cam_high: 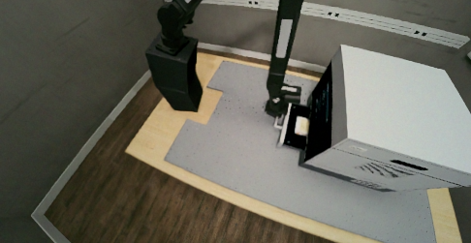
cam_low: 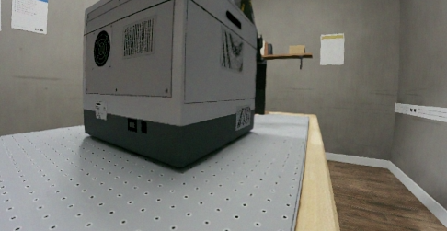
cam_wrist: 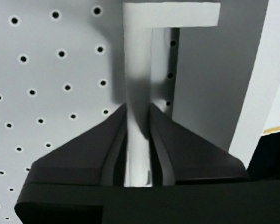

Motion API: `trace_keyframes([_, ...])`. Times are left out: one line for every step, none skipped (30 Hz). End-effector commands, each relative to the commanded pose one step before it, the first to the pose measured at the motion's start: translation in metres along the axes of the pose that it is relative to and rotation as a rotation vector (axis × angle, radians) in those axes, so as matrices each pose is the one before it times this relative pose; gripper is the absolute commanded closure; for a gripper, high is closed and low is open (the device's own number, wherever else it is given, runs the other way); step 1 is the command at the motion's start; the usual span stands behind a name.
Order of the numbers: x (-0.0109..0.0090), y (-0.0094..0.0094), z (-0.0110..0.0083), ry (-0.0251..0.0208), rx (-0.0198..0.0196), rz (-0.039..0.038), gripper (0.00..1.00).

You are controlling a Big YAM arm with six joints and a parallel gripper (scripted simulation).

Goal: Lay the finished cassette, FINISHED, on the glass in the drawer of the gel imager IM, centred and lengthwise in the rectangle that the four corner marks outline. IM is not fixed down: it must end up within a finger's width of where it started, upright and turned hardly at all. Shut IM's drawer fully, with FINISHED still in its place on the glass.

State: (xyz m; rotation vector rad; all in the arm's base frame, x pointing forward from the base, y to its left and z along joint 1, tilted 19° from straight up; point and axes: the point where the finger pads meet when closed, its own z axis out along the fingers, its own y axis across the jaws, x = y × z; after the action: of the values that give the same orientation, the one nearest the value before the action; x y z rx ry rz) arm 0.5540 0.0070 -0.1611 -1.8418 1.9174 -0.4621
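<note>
gripping the white drawer handle [cam_wrist: 145,63] with the gripper [cam_wrist: 139,137], fingers clamped on its stem. cassette [cam_high: 300,124] lying pale on the glass of the half-open drawer [cam_high: 291,132]. risking, on a hard or skewed push, sliding or turning the unfixed imager [cam_high: 388,118], or jolting the cassette off centre.

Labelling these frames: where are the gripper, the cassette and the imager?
gripper [cam_wrist: 139,137]: wrist view, between its fingertips.
cassette [cam_high: 300,124]: top view, pale upper face.
imager [cam_high: 397,99]: top view, white roof.
</note>
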Motion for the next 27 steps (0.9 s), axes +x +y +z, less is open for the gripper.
trace_keyframes([0.00329, -0.01864, 0.00998, 0.00532, 0.01924, 0.00625, 0.93])
trace_keyframes([0.00010, -0.00274, 0.00033, -0.00033, 0.00558, -0.00030, 0.93])
trace_keyframes([0.00016, -0.00142, 0.00034, -0.00008, 0.00025, 0.00002, 0.93])
trace_keyframes([0.00020, -0.00048, 0.00034, 0.00008, -0.00358, 0.00026, 0.93])
trace_keyframes([0.00017, -0.00127, 0.00034, -0.00004, -0.00039, 0.00006, 0.93])
trace_keyframes([0.00000, 0.00000, 0.00000, 0.00000, 0.00000, 0.00000, 0.93])
trace_keyframes([0.00000, 0.00000, 0.00000, 0.00000, 0.00000, 0.00000, 0.93])
trace_keyframes([-0.00089, -0.00739, 0.00031, -0.00201, 0.02455, -0.00255, 0.93])
trace_keyframes([0.00024, 0.00205, 0.00035, 0.00074, -0.01378, 0.00070, 0.93])
trace_keyframes([0.00014, 0.00154, 0.00034, 0.00051, -0.01170, 0.00048, 0.93])
trace_keyframes([-0.00005, -0.00139, 0.00035, -0.00009, 0.00016, -0.00032, 0.93])
trace_keyframes([0.00006, -0.00140, 0.00034, 0.00001, 0.00017, -0.00018, 0.93])
trace_keyframes([-0.00002, -0.00199, 0.00034, -0.00017, 0.00259, -0.00040, 0.93])
trace_keyframes([0.00000, -0.00186, 0.00035, -0.00012, 0.00207, -0.00034, 0.93])
trace_keyframes([0.00008, -0.00092, 0.00035, 0.00010, -0.00177, -0.00006, 0.93])
trace_keyframes([0.00003, -0.00105, 0.00035, 0.00004, -0.00122, -0.00014, 0.93])
trace_keyframes([0.00002, -0.00180, 0.00034, -0.00009, 0.00182, -0.00030, 0.93])
trace_keyframes([0.00002, -0.00179, 0.00034, -0.00009, 0.00178, -0.00030, 0.93])
trace_keyframes([0.00004, -0.00111, 0.00035, 0.00003, -0.00096, -0.00015, 0.93])
trace_keyframes([0.00004, -0.00111, 0.00035, 0.00004, -0.00100, -0.00014, 0.93])
trace_keyframes([0.00000, -0.00158, 0.00034, -0.00007, 0.00091, -0.00028, 0.93])
trace_keyframes([0.00000, -0.00167, 0.00035, -0.00009, 0.00129, -0.00030, 0.93])
trace_keyframes([0.00000, 0.00000, 0.00000, 0.00000, 0.00000, 0.00000, 0.93])
trace_keyframes([0.00000, 0.00000, 0.00000, 0.00000, 0.00000, 0.00000, 0.93])
trace_keyframes([-0.00055, -0.00532, 0.00034, -0.00115, 0.01612, -0.00177, 0.93])
trace_keyframes([0.00026, 0.00205, 0.00034, 0.00071, -0.01379, 0.00077, 0.93])
trace_keyframes([-0.00009, -0.00016, 0.00016, -0.00004, -0.00172, -0.00016, 0.93])
